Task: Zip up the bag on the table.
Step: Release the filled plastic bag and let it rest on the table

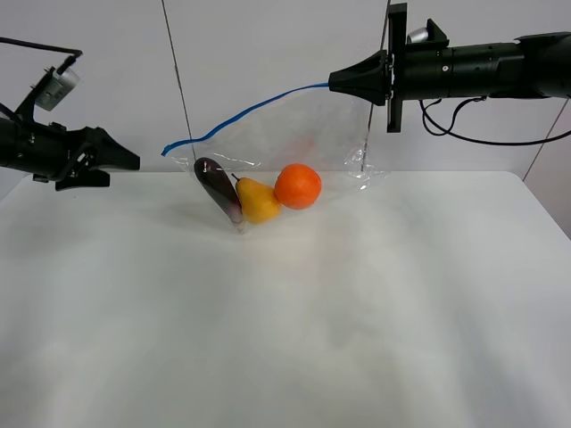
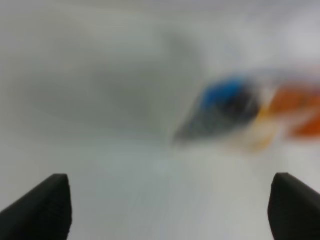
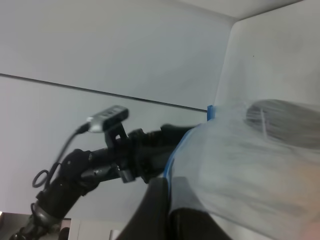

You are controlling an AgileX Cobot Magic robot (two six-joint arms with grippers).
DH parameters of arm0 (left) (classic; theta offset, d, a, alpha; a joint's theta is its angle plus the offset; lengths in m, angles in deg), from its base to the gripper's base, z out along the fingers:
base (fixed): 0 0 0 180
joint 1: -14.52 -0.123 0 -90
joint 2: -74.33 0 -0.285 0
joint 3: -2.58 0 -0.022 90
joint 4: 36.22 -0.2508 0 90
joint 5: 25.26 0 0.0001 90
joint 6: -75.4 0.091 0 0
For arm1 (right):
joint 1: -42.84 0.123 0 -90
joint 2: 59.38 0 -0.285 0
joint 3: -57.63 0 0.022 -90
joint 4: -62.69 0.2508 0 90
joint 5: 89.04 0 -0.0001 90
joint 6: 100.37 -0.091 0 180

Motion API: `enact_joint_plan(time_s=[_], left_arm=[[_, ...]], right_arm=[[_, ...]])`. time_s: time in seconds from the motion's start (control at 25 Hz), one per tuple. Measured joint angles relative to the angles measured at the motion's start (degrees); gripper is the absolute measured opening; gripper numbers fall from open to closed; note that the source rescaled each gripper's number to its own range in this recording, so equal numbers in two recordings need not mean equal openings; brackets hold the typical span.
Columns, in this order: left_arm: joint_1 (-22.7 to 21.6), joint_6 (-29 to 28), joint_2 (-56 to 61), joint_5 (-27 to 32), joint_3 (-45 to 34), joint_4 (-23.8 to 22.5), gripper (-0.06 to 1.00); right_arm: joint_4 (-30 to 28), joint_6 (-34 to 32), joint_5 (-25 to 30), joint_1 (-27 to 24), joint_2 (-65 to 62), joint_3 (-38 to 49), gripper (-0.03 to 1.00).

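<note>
The right claw [image 1: 337,82] is pressed together on one end of the blue zipper strip [image 1: 241,111], holding that corner of the bag [image 1: 294,134] up in the air. From the pinch the strip sags in a curve toward the left side, its other end hanging free. The clear plastic drapes down from it, and the bottom of the bag rests on the table [image 1: 285,321] near the middle of the far edge. Inside, at the bottom, lie a dark eggplant [image 1: 219,189], a yellow pear [image 1: 257,201] and an orange [image 1: 297,185], touching in a row. The left claw [image 1: 132,162] hangs over the far left corner, its fingers spread and holding nothing, just beside the strip's loose end without touching it.
</note>
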Motion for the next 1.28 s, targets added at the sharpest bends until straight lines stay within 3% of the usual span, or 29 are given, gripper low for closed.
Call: enact_joint_plan(time_s=[0.08, 0.24, 0.56, 1.08, 1.28], left_arm=[[0.7, -8.8, 0.0, 1.7, 2.5, -10.3, 0.97], [3.5, -21.4, 0.0, 5.8, 7.7, -24.3, 0.97], [11.2, -37.7, 0.0, 16.4, 11.8, -42.5, 0.97], [13.1, -40.4, 11.0, 22.1, 11.8, -44.2, 0.97], [13.1, -41.5, 17.4, 22.3, 11.8, -44.2, 0.97]], right_arm=[[0.0, 0.3, 0.0, 0.0, 0.0, 0.0, 0.0], [-0.5, 0.8, 0.0, 0.0, 0.0, 0.0, 0.0], [-2.4, 1.3, 0.0, 0.0, 0.0, 0.0, 0.0], [-20.2, 2.3, 0.1, 0.7, -0.1, 0.0, 0.0], [-23.1, 1.6, 0.0, 1.5, -0.1, 0.0, 0.0]])
